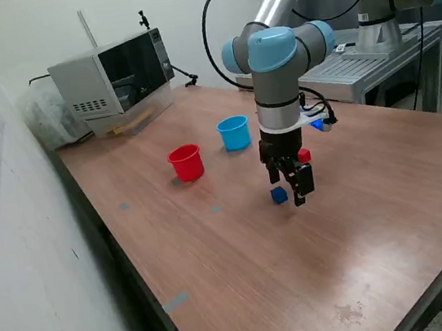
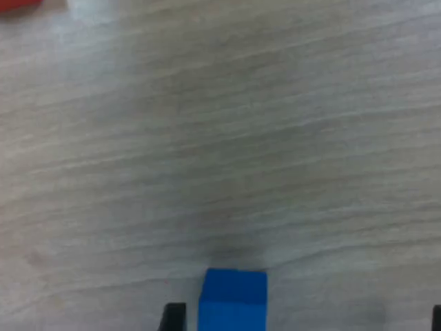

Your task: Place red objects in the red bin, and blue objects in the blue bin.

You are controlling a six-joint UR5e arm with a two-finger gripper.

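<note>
The UR5e arm reaches straight down over the middle of the wooden tabletop (image 1: 244, 269), and its black two-finger hand (image 1: 288, 189) hangs low over the surface with its fingers spread apart, holding nothing. A small dark blue cube (image 1: 279, 195) sits on the tabletop just beside the fingertips, between the two fingers or very near that gap as far as the exterior view shows; whether either finger touches it cannot be told. In the wrist view the same blue cube (image 2: 233, 299) lies at the edge of the picture on the wood grain, with a dark finger tip (image 2: 173, 316) just beside it and apart from its side, and the other finger only barely in sight at the far edge, so the hand is wide open around the cube. A small red cube (image 1: 304, 155) rests on the tabletop just behind the hand, partly hidden by the wrist. The red cup (image 1: 186, 162) and the light blue cup (image 1: 234, 132) stand upright near each other, the red one toward the exterior view's left, both well apart from the hand. A grey microwave oven (image 1: 114, 75) stands at the far corner of the tabletop. A blurred strip of red (image 2: 19, 5) shows in a corner of the wrist view.
</note>
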